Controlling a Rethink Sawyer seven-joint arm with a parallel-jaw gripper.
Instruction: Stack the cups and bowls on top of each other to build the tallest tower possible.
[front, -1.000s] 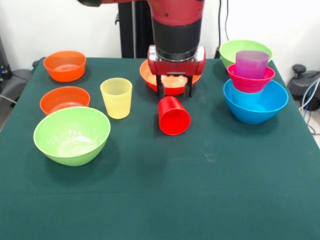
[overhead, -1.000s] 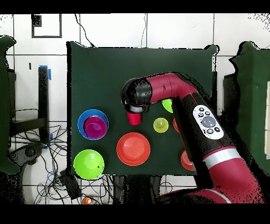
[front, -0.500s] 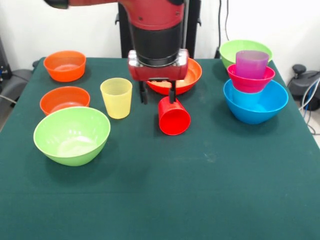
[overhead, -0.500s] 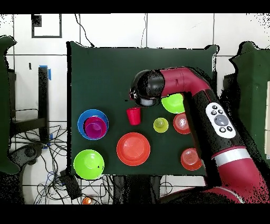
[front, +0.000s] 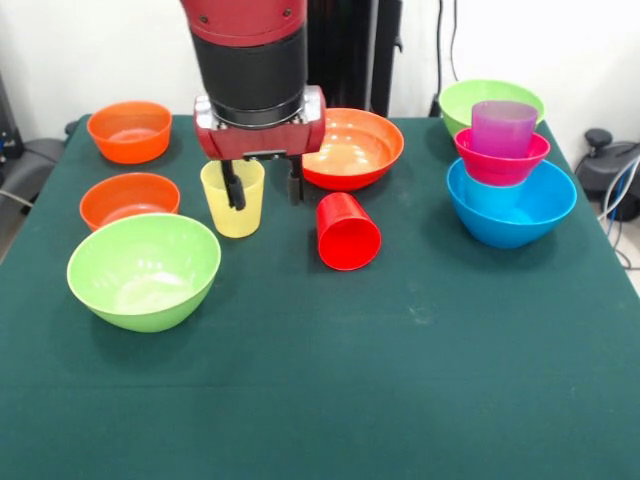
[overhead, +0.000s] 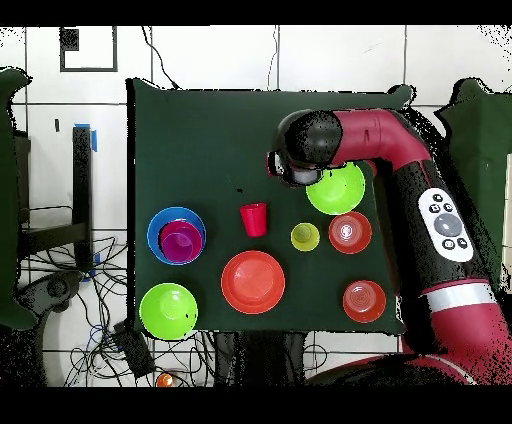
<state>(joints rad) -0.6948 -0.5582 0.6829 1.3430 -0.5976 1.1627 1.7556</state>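
A dark green table (front: 420, 400) sits in front of a white wall, and the floor around it has white tiles.

The big red and black arm (overhead: 420, 190) comes down over the table. Its gripper (front: 262, 192) hangs with its two black fingers (front: 234, 190) spread wide. They hold nothing. One finger is in front of the yellow cup (front: 233, 205).

On one side, a large lime green bowl (front: 144, 268) sits open side up near the front. On the other side, a large blue bowl (front: 512, 212) holds the small magenta bowl (front: 502, 160), and the purple cup (front: 503, 126) stands up inside that. A second lime green bowl (front: 482, 95) sits just behind this stack.

The wide orange bowl (front: 355, 148) is at the back, near the middle. Two small orange bowls (front: 129, 131) (front: 128, 197) sit one behind the other, near the first green bowl.

The yellow cup stands straight up with its open end on top. The red cup (front: 347, 231) lies on its side in the middle of the table. Its long way runs front to back. From the front, the end facing the camera is open, and the other end points toward the wide orange bowl.
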